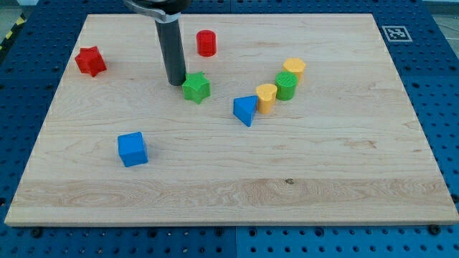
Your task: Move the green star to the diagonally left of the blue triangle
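The green star [196, 87] lies on the wooden board, a little above and to the left of the blue triangle [244, 110]. My tip [176, 83] rests on the board just left of the green star, touching or nearly touching its left side. The dark rod rises from there to the view's top edge.
A red cylinder [206, 43] stands above the star. A red star [90, 61] lies at the upper left. A blue cube [133, 149] sits at the lower left. A yellow heart-shaped block, a green cylinder [286, 85] and another yellow block [293, 69] line up right of the triangle.
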You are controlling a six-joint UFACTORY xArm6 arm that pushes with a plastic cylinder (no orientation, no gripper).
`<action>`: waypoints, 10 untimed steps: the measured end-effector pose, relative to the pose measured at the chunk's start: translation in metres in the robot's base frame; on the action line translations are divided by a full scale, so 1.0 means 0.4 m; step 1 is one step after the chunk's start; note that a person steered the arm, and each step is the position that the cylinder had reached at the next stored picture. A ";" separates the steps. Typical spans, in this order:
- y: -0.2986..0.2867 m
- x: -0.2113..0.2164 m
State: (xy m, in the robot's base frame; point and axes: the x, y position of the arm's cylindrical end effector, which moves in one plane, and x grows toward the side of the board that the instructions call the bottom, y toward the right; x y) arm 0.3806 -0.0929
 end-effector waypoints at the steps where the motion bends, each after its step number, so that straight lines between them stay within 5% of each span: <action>1: 0.008 0.000; 10: 0.060 0.113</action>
State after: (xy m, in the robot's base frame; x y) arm 0.4258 -0.0688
